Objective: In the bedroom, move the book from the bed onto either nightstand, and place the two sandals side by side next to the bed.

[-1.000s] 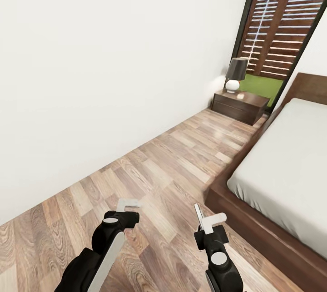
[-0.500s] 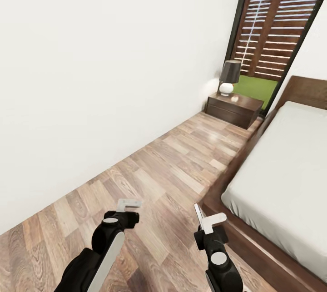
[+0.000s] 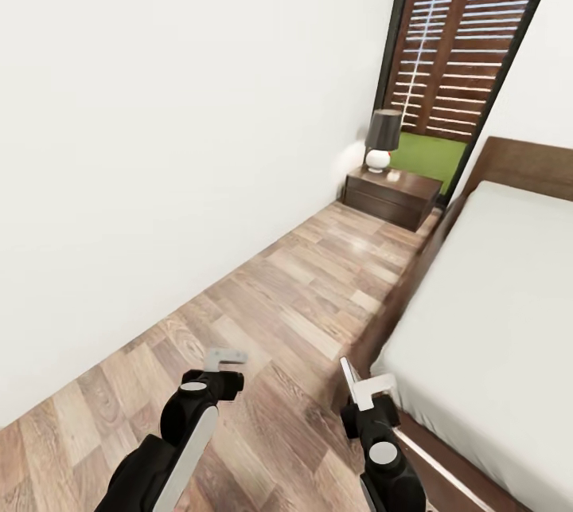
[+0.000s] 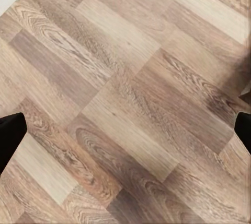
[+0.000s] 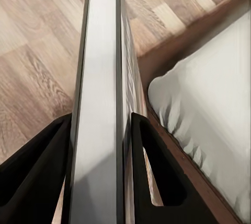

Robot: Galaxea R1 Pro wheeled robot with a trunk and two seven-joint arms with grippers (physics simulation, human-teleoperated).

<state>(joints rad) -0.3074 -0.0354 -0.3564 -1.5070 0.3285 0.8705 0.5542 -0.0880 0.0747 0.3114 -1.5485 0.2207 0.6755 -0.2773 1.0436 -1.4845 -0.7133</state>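
Gripping the book (image 5: 99, 104) edge-on in the right claw (image 5: 99, 145) (thin, stiff, likely light); left claw (image 3: 225, 356) gaping, empty.

wall (image 3: 159, 138): big, plain and white, running along one side of the room.
floor (image 3: 318, 289): wood planks in light and dark brown, a bit shiny.
window (image 3: 469, 42): tall, with a thin dark frame, at the far end.
fence (image 3: 461, 26): brown wooden slats outside, with sun on them.
grass (image 3: 430, 152): bright green, just under the fence.
lamp (image 3: 383, 138): dark shade, round white base, glowing softly on the wall.
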